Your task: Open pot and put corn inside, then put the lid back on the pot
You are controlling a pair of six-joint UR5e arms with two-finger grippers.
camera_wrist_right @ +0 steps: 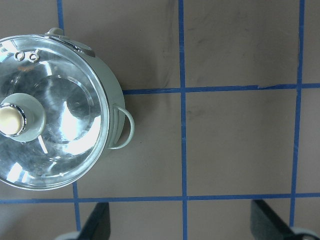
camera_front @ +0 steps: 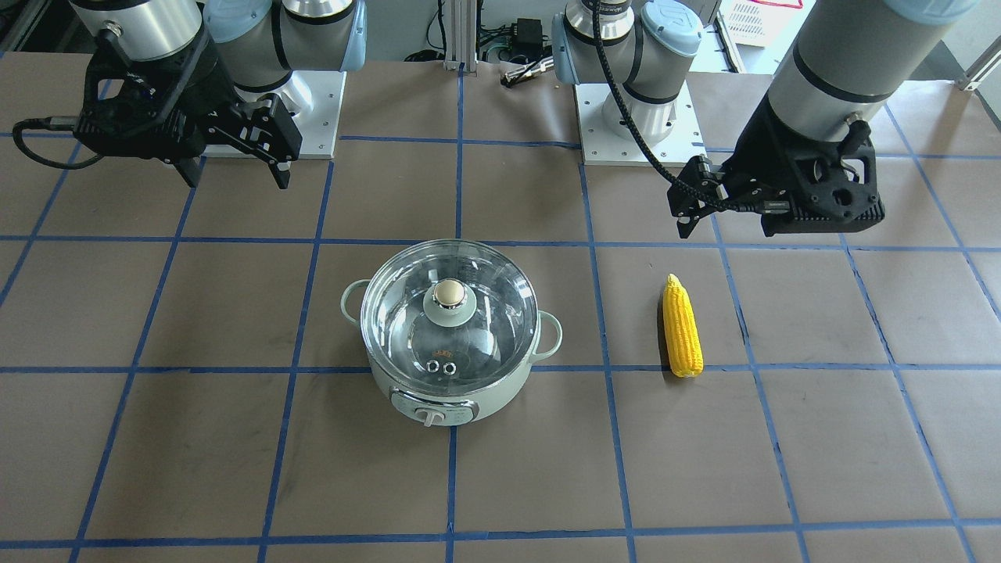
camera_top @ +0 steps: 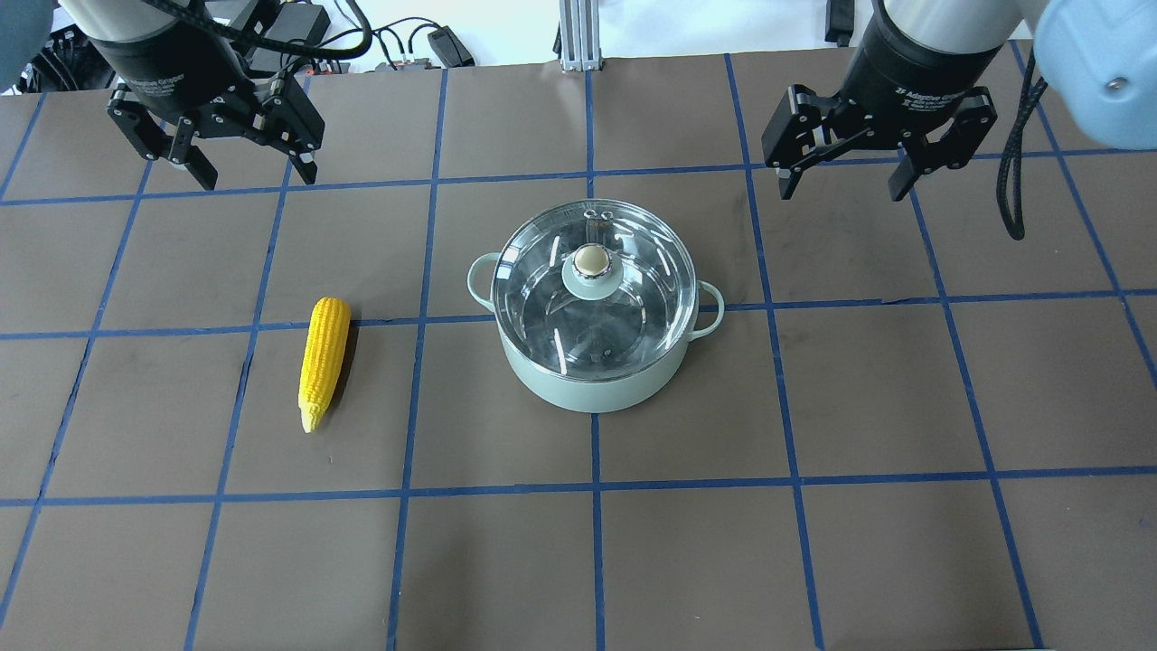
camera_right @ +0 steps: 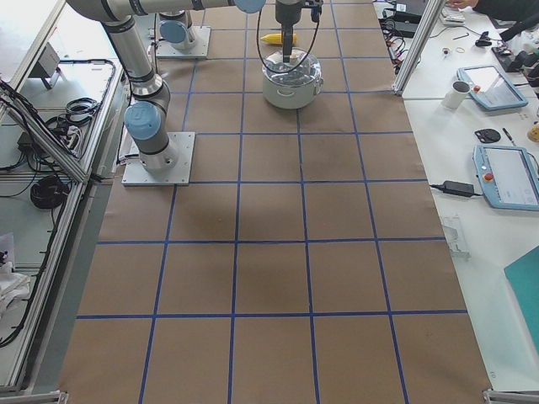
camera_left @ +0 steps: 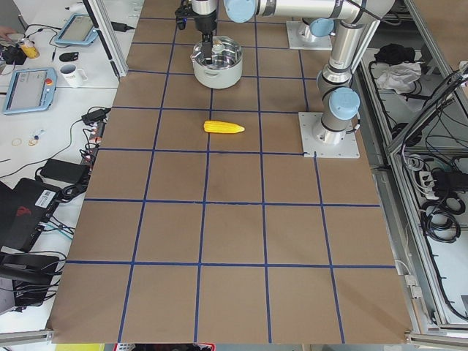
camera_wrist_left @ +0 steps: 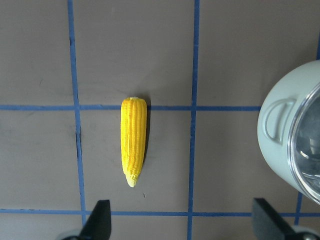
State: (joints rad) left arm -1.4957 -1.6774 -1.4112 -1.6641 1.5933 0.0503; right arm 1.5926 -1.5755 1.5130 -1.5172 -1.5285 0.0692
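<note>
The pale mint-green pot (camera_top: 592, 384) stands mid-table with the clear glass lid (camera_top: 637, 298) on it, beige knob up. It also shows in the front view (camera_front: 500, 391) with its lid (camera_front: 489, 328). The yellow corn (camera_top: 323, 362) lies flat on the table on the pot's left side, apart from it, also seen in the front view (camera_front: 682, 328) and the left wrist view (camera_wrist_left: 133, 142). My left gripper (camera_top: 256, 176) is open and empty, raised behind the corn. My right gripper (camera_top: 842, 190) is open and empty, raised behind and right of the pot. The right wrist view shows the lid (camera_wrist_right: 50, 120).
The brown table carries a blue tape grid. The arms' metal base plates (camera_front: 317, 102) (camera_front: 641, 137) sit at the robot's edge. Side benches hold tablets and a mug (camera_left: 72, 73). Bare table lies around the pot and corn.
</note>
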